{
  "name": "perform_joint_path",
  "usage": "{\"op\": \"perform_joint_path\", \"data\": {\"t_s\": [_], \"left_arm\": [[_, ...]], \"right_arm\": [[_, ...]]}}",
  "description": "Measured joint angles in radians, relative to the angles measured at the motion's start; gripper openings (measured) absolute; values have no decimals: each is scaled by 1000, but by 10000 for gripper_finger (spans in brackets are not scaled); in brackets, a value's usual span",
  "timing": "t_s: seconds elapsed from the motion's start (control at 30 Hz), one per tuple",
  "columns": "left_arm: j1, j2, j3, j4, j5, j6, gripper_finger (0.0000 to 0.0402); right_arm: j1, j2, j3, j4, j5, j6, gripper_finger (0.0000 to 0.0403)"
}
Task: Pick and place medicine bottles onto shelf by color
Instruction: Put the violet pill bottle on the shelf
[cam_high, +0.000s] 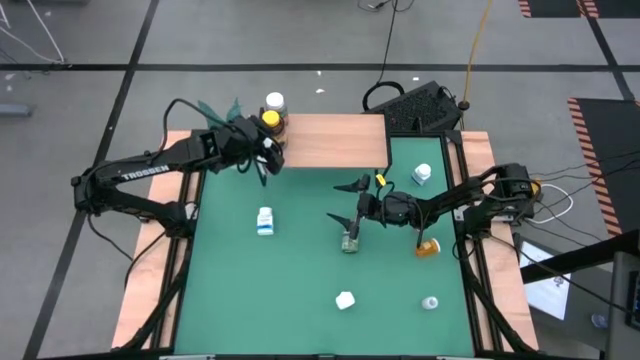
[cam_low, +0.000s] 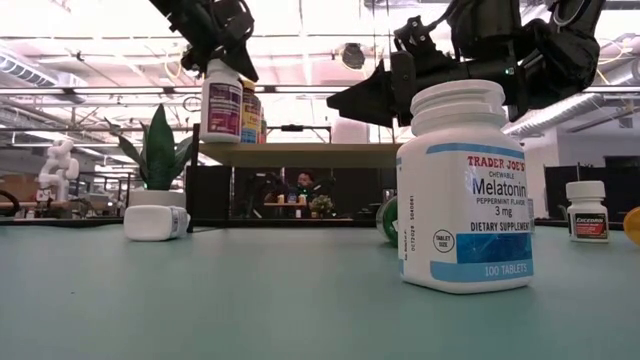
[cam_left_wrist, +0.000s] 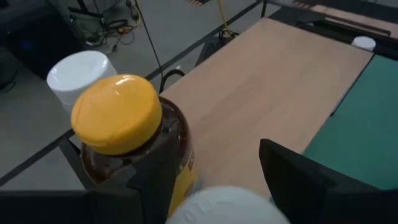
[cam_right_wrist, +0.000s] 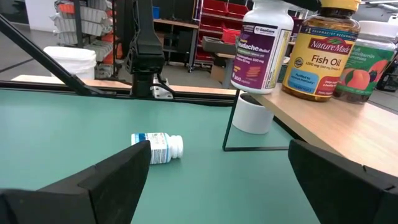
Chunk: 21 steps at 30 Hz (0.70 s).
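- On my left, the left gripper (cam_high: 268, 152) sits at the shelf (cam_high: 335, 140) corner, its fingers (cam_left_wrist: 152, 180) around a white-capped bottle (cam_low: 222, 105) with a purple label, which hangs at the shelf's edge.
- Just behind it on the shelf stand the amber fish-oil bottle (cam_left_wrist: 134, 140) with its yellow cap and a white-capped jar (cam_high: 275, 101).
- A white bottle with a blue label (cam_high: 264, 221) lies on its side on the green worktop (cam_high: 300, 270), below the shelf.
- Nearer the front of the worktop I see a small white bottle (cam_high: 345, 299).
- Mid-worktop, the right gripper (cam_high: 352, 212) has its fingers (cam_right_wrist: 93, 186) spread wide and grasping nothing; a green-tinted bottle (cam_high: 350, 241) sits just below it.
- To my right, a white bottle (cam_high: 422, 175) stands near the back, an orange one (cam_high: 428, 246) lies by the right arm, and another small white-capped one (cam_high: 430, 302) sits towards the front.
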Motion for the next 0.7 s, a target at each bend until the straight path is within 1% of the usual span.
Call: {"op": "perform_joint_path", "data": {"t_s": [0.3,0.5,0.7], "left_arm": [[27,9,0,39,-2,7,214],[26,9,0,46,-2,33,234],[26,9,0,48,-2,35,238]], "right_arm": [[0,0,0,0,0,0,375],[0,0,0,-3,0,-5,375],[0,0,0,-3,0,-5,375]]}}
